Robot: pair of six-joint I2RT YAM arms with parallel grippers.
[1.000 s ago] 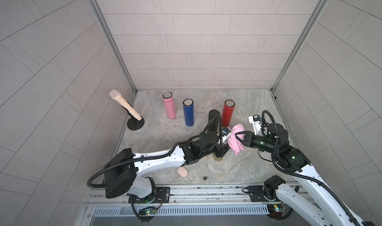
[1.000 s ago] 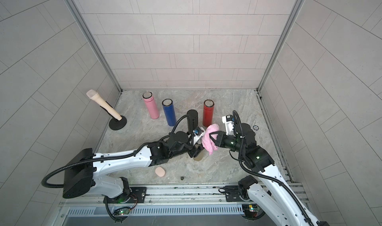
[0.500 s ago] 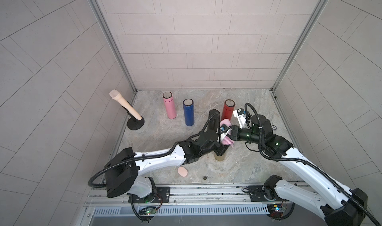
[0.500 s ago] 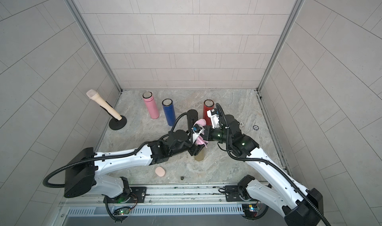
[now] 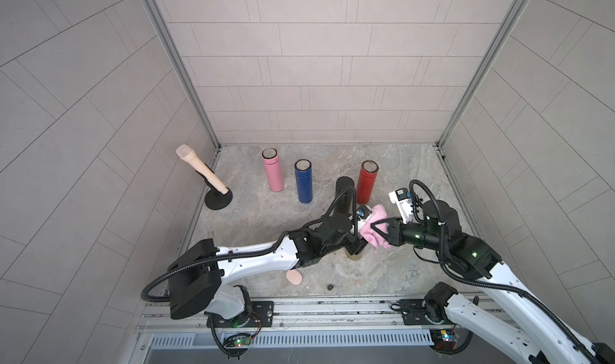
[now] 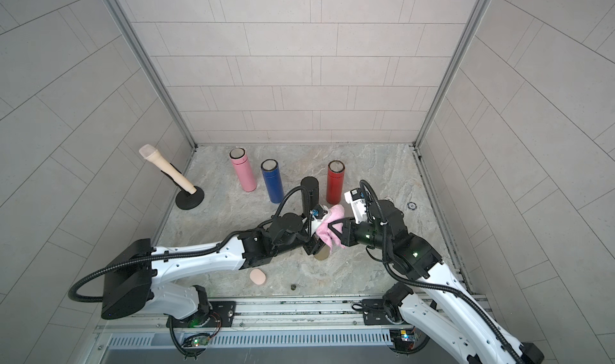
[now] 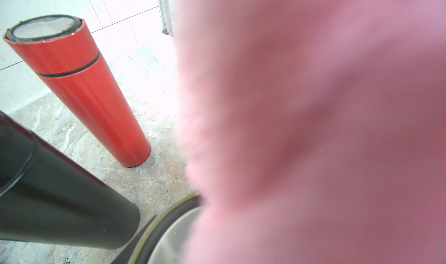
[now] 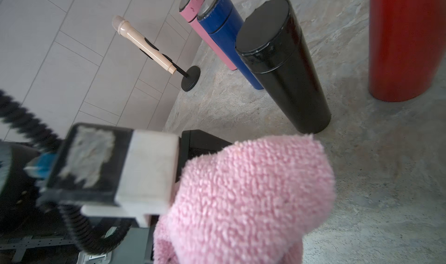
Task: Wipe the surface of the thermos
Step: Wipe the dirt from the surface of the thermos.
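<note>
Marble floor (image 5: 266, 219): pink cloth (image 5: 374, 232) covers thermos (image 5: 355, 255), black flask (image 5: 344, 183) and red flask (image 5: 366, 186) near.

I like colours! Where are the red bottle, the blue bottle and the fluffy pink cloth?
red bottle (image 5: 366, 186): in a top view, middle of its side.
blue bottle (image 5: 303, 184): in a top view, middle of its side.
pink cloth (image 8: 253, 190): in the right wrist view, middle of the fluffy bundle.

The pink cloth (image 8: 253, 197) is looking fluffy, looped like terry. The red thermos (image 7: 89, 91) and black thermos (image 8: 284, 64) are shining smooth and glossy. The tan thermos (image 7: 169, 237) is showing a dull metal top. The tabletop (image 8: 386, 166) is looking like matt, veined stone.
</note>
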